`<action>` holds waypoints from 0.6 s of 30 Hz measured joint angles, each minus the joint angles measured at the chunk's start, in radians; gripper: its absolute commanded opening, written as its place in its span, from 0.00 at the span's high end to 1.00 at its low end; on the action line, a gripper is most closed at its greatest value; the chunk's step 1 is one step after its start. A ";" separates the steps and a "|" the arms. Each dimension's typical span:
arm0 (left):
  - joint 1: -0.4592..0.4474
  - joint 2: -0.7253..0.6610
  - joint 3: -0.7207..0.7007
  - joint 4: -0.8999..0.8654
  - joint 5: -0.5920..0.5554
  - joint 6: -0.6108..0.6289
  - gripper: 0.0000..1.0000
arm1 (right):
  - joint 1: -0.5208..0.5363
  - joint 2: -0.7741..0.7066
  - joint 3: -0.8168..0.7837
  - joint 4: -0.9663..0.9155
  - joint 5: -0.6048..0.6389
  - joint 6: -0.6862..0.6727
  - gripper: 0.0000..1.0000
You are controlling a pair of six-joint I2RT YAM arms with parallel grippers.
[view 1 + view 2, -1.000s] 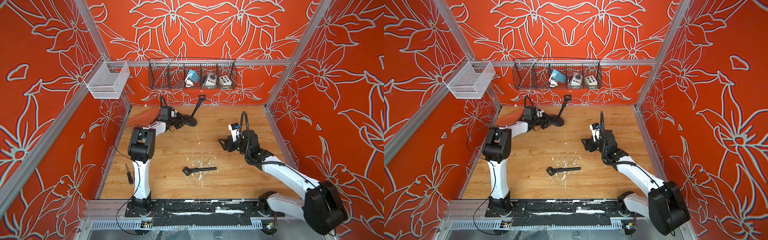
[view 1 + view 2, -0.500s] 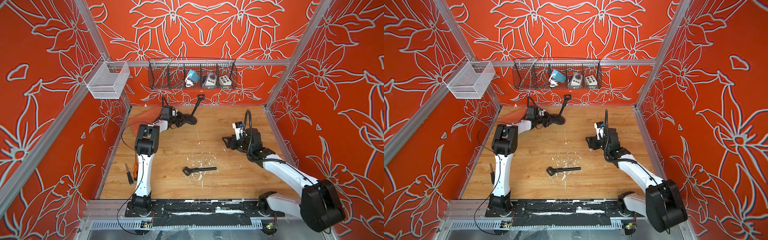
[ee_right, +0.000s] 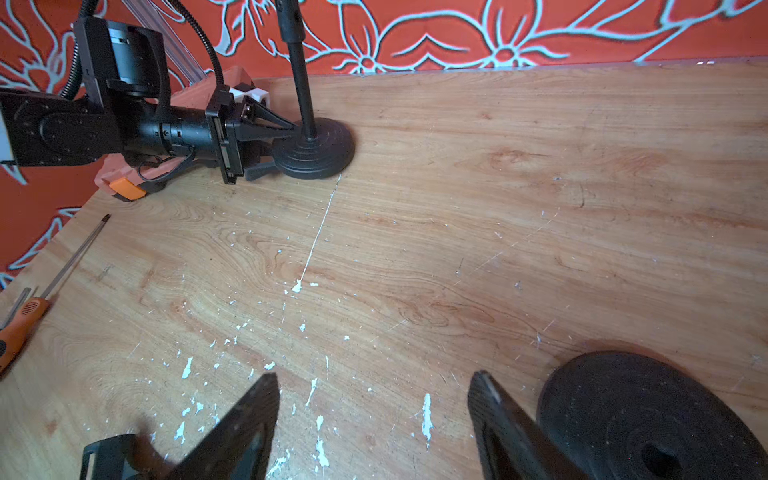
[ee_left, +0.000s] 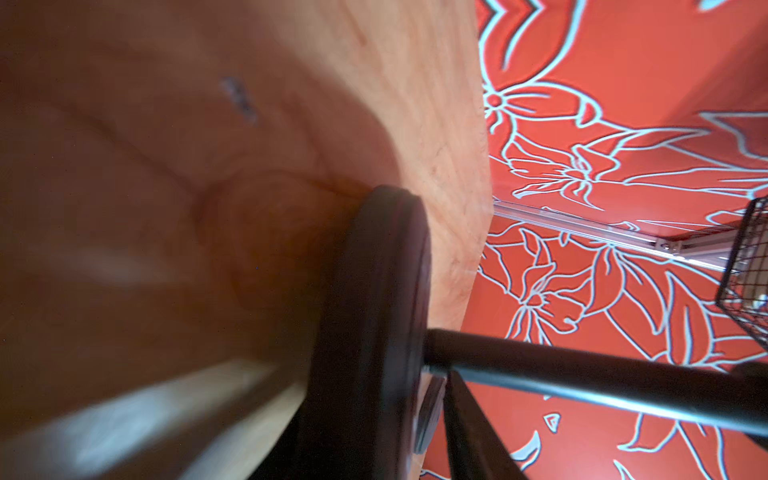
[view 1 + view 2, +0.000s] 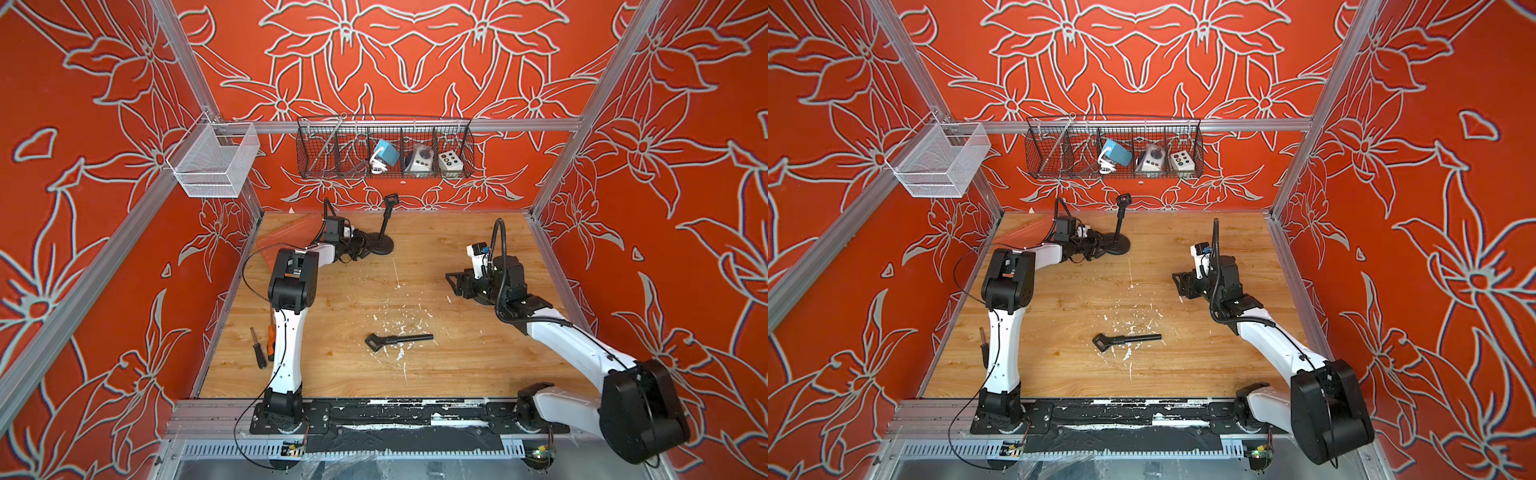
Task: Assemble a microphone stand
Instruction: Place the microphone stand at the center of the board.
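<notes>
The black microphone stand stands upright at the back of the table, its round base (image 5: 381, 247) carrying a thin pole (image 5: 386, 220) with a clip on top. My left gripper (image 5: 360, 249) lies low at the base's left rim. Its jaws straddle that rim (image 4: 374, 316), and a gap shows between the base and one finger (image 4: 465, 419), so it is open. My right gripper (image 3: 374, 376) hovers open over bare wood at mid right (image 5: 454, 284). A second black disc (image 3: 644, 415) with a centre hole lies just beside one of its fingers. A loose black clip arm (image 5: 399, 340) lies at the table's front centre.
Two screwdrivers (image 5: 259, 353) lie by the left wall, one with an orange handle (image 3: 20, 328). An orange block (image 3: 124, 187) sits under the left wrist. A wire basket (image 5: 384, 176) with small devices hangs on the back wall, a white mesh basket (image 5: 212, 162) on the left rail.
The left jaws have parted from the stand's base, which stays upright. The left arm's elbow has swung towards the back. The right gripper drifted slightly right, still open.
</notes>
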 measured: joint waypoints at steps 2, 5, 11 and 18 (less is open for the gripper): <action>0.000 -0.026 -0.035 -0.008 -0.012 0.010 0.56 | 0.000 0.002 0.002 -0.015 0.003 0.000 0.25; 0.000 -0.078 -0.086 -0.034 -0.031 0.026 0.56 | 0.000 0.011 0.024 -0.073 0.019 -0.005 0.24; 0.001 -0.191 -0.185 -0.055 -0.051 0.049 0.56 | 0.000 0.006 0.033 -0.146 0.048 -0.040 0.27; 0.000 -0.365 -0.348 -0.119 -0.096 0.132 0.56 | 0.000 -0.032 0.033 -0.221 -0.023 -0.164 0.27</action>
